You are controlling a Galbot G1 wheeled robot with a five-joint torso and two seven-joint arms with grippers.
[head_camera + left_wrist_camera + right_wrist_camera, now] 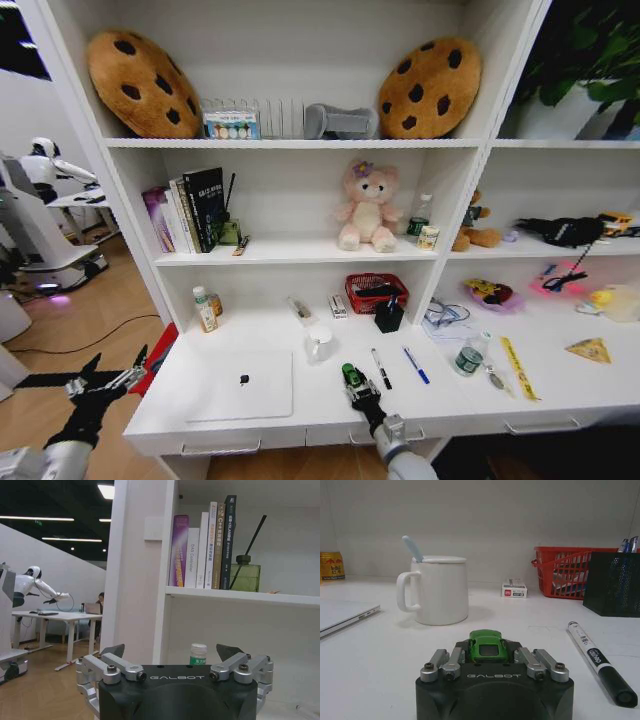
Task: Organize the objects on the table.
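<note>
My right gripper is shut on a tiny green toy car just over the front of the white table. In the right wrist view the car sits clamped between the fingers of that gripper. A black pen and a blue pen lie to its right, and the black pen is also close by in the right wrist view. A closed silver laptop lies to the left. A green-labelled bottle stands farther right. My left gripper hangs open off the table's left end.
A white mug with a spoon stands behind the car. A red basket and a black mesh holder sit at the back. Small bottles stand back left. Shelves with books and a plush toy rise above.
</note>
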